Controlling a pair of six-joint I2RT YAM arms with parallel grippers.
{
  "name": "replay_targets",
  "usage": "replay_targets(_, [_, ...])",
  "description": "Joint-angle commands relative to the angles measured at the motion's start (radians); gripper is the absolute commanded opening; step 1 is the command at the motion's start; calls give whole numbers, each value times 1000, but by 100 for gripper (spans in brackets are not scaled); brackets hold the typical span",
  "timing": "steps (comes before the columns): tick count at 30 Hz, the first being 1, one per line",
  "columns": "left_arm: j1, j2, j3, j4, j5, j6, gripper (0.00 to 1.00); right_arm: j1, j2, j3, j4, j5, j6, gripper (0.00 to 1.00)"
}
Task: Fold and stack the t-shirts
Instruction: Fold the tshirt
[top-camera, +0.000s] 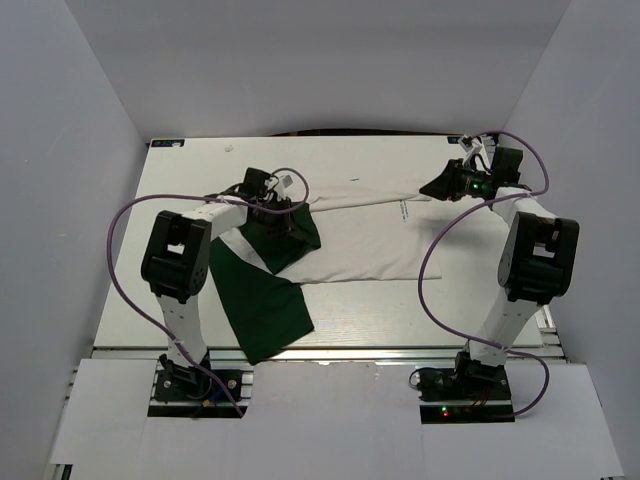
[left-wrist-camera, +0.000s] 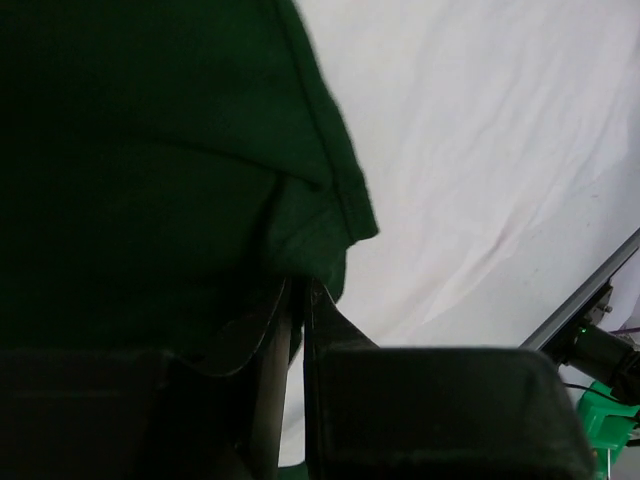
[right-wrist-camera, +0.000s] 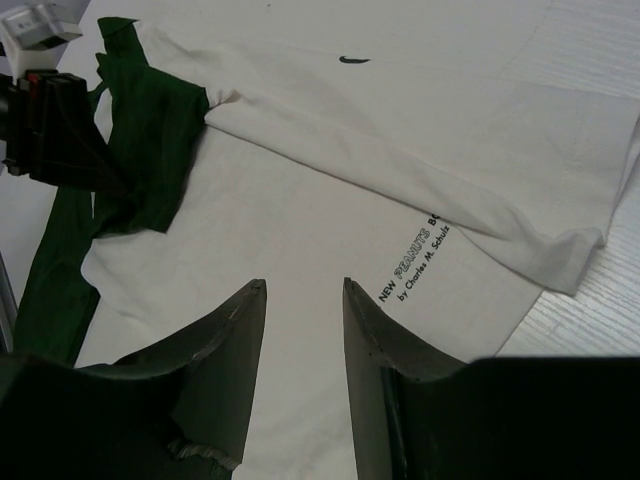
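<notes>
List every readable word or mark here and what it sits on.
"NEW PEANUTS B" on the t-shirt, cut off by a fold.
"by Charles M. Schulz" beneath it, same t-shirt.
Small dark mark on the t-shirt: not legible.
Sticker at the table corner: too small.

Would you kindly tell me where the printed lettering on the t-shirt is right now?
In the right wrist view the lettering sits on the white t-shirt, just ahead of the right end effector, on the robot's right side.
</notes>
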Motion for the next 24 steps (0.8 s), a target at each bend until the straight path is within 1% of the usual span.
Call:
replay_targets(1, [-10,4,-22,16,19,-10,22,3,-63,-14,7,-19,-7,43])
replay_targets(10, [-47,35,-98,39,82,-7,21,3,-69,-26,6,-20,-6,43])
replay_targets(13, [-49,-15,-114,57,56,-21,21,3,-72,-14,-34,-20,-41,43])
replay_targets(14, [-47,-66,-108,62,27,-36,23,3,-73,-8,-78,-13,-84,43])
replay_targets(16, [-46,-120,-83,54,-11,-58,31,3,-83,12,-138,-8,-136,44])
replay_targets(17, [-46,-149,-53,47,-33,-73,37,3,-87,17,-210,-5,-168,44])
replay_targets(18, [-41,-204,-40,39,-68,-81,53,3,-95,22,-247,10,-235,44])
replay_targets(20, [-35,-265,-25,28,-116,-107,67,3,-124,22,-317,20,-306,46])
replay_targets(21, [-26,-331,-31,22,-157,-118,77,3,-151,19,-388,29,-385,49])
replay_targets(22, [-18,-365,-43,17,-175,-127,80,3,-165,6,-426,32,-433,53])
replay_targets(23, [-9,-403,-61,11,-197,-142,84,3,-179,0,-468,33,-490,55])
replay_targets(24, [17,-486,-124,5,-212,-194,87,1,-208,-9,-561,32,-627,57])
